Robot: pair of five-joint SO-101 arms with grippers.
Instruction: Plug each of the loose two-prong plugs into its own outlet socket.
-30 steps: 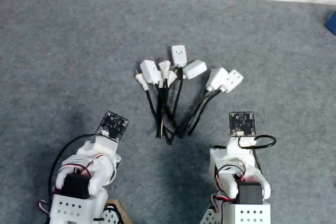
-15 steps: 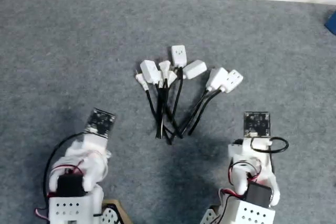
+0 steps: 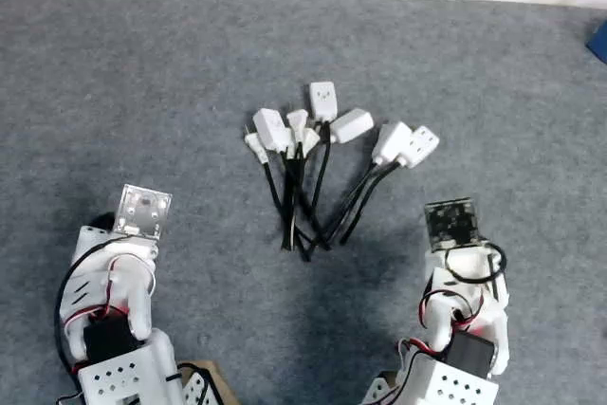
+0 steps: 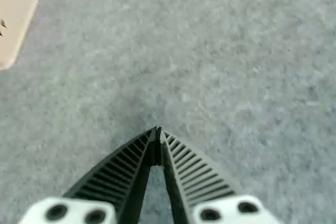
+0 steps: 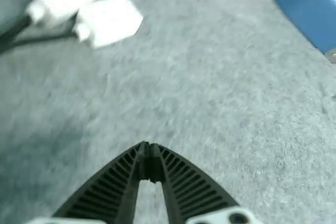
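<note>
A bunch of white outlet sockets point(image 3: 323, 100) and small two-prong plugs point(image 3: 297, 123) on short black cords point(image 3: 303, 206) lies fanned out at the carpet's centre, all loose. My left arm point(image 3: 140, 213) sits at the near left, well away from the bunch. Its gripper point(image 4: 156, 132) is shut over bare carpet, holding nothing. At the near right, my right arm point(image 3: 450, 223) stays short of the rightmost pair of sockets point(image 3: 406, 145). The right gripper point(image 5: 147, 149) is shut and empty, and the two sockets point(image 5: 106, 21) lie ahead of it.
Grey carpet covers the table. A blue object point(image 3: 598, 42) sits at the far right edge, also blue object point(image 5: 312, 4) in the right wrist view. A tan piece point(image 4: 11, 25) lies near the left arm's base.
The left arm has swung left, away from the bunch of cords. The right arm has shifted right and risen a little. The plugs and sockets have not moved.
</note>
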